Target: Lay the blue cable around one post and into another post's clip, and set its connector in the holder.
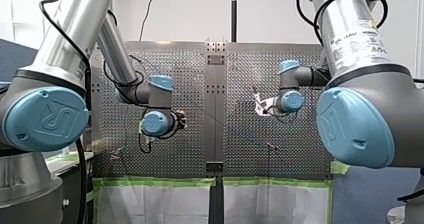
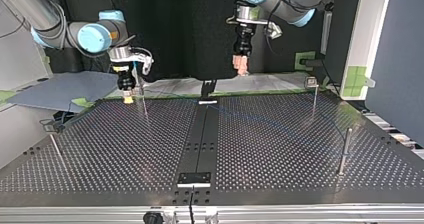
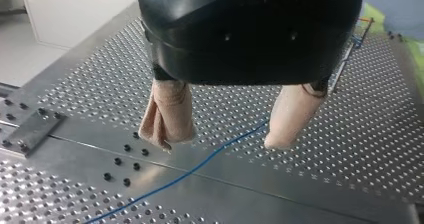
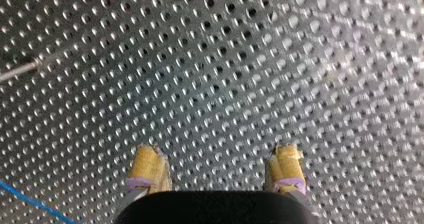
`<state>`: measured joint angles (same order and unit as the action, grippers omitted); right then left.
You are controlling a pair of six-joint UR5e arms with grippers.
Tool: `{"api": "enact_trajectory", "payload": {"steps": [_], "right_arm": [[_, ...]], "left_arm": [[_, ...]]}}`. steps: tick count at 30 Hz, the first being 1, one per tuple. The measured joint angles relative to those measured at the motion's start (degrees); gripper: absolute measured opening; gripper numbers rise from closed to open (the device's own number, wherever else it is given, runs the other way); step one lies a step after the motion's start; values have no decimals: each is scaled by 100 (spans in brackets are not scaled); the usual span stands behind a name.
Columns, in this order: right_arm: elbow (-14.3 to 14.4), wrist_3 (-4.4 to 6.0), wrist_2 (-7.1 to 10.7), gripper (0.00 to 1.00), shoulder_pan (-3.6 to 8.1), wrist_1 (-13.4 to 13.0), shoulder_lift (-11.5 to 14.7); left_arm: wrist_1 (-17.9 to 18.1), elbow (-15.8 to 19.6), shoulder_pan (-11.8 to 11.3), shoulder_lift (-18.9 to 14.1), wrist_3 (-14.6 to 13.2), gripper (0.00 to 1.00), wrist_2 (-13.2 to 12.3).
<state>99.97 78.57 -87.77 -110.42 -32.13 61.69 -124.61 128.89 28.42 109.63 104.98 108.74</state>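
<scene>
Blue cable (image 3: 200, 162) under my left claw (image 3: 217, 144), spread wide, my right claw (image 4: 216, 156) likewise, UR-marked joint cap (image 1: 46, 119).

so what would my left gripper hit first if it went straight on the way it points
Likely the perforated table: the blue cable lies on it under the gap between the left gripper's open fingers, so they'd probably straddle it. Height is unclear.

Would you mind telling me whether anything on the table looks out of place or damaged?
Nothing stands out. The blue cable lies loose and flat across the perforated table, with no damage showing. The posts stand upright. My left gripper and my right gripper are open and empty.
</scene>
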Motion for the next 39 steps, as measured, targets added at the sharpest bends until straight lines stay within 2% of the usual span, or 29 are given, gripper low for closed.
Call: {"api": "enact_trajectory", "payload": {"steps": [7,12,17,23,29,34,39], "right_arm": [[-120,-7,-407,99,-408,-163,-327],[-182,-47,-729,99,-729,-112,-368],[-190,-90,-1004,99,-1003,-8,-370],[-192,-63,-1330,99,-1330,20,-372],[-190,71,-1624,99,-1624,24,-375],[-116,293,-1870,99,-1870,81,-379],[84,505,-2122,99,-2123,-99,-386]], "left_arm": [[-174,1,-38,0,-9,100,-71],[-223,2,-56,0,-27,100,-90],[-231,2,-66,0,-31,100,-95],[-249,2,-86,1,-33,100,-95],[-273,2,-119,0,-17,100,-95],[-287,2,-157,0,7,100,-95],[-317,2,-185,0,-6,100,-88]]}}
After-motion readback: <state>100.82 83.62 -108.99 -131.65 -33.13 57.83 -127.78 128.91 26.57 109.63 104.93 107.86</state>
